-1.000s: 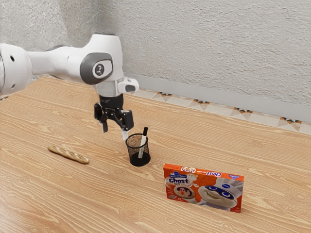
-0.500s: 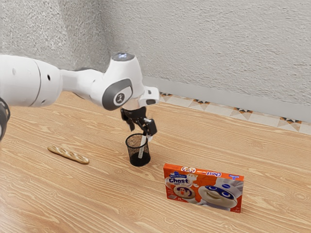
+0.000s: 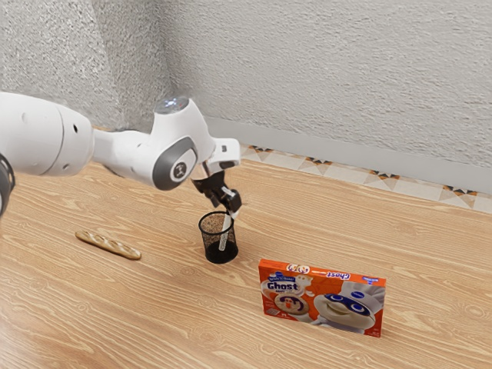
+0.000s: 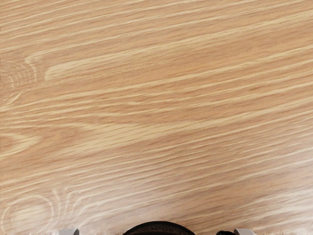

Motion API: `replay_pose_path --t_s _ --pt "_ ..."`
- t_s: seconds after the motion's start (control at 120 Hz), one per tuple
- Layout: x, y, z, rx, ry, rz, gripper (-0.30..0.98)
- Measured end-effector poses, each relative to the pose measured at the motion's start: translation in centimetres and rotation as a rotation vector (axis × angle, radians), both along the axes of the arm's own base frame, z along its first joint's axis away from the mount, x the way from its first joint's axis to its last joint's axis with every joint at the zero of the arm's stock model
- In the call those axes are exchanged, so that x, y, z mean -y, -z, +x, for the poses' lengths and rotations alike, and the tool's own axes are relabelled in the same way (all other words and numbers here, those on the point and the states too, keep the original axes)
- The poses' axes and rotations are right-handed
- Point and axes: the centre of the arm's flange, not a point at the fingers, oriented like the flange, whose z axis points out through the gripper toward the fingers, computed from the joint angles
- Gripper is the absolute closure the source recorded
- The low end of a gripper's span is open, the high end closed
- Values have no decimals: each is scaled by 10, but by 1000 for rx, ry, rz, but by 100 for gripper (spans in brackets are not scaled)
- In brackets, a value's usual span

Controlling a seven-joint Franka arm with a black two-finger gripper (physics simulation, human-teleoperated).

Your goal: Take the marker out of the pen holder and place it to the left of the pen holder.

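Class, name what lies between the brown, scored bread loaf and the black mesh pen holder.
Light wood-grained tabletop lies between the bread loaf and the pen holder, as the exterior view shows.

From well back beside the arm [image 3: 123, 150], the exterior view looks down on the tabletop [image 3: 330, 223] the wrist view faces closely.

The pen holder [image 3: 221, 253] is black mesh; the marker [image 3: 224, 235] has a white body. Paler bands cross the golden-brown bread [image 3: 108, 245]. The orange box [image 3: 321, 298] bears blue-and-white figures. Pale grain streaks the tan table [image 3: 346, 231].
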Motion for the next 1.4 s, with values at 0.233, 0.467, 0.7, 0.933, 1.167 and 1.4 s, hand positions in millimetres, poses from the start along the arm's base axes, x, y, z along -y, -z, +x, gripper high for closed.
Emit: replay_pose_path --t_s 0.233,0.467,0.7,0.933,1.167,1.4 --pt "-4 -3 2 18 10 -12 41" --pt "-4 -5 4 31 30 -9 56" --pt "-1 -6 4 36 49 -3 71" --pt "8 -72 -19 121 52 -21 76" --pt "-65 -132 -19 199 -162 -148 78" --pt "-233 -77 43 118 -524 -469 77"
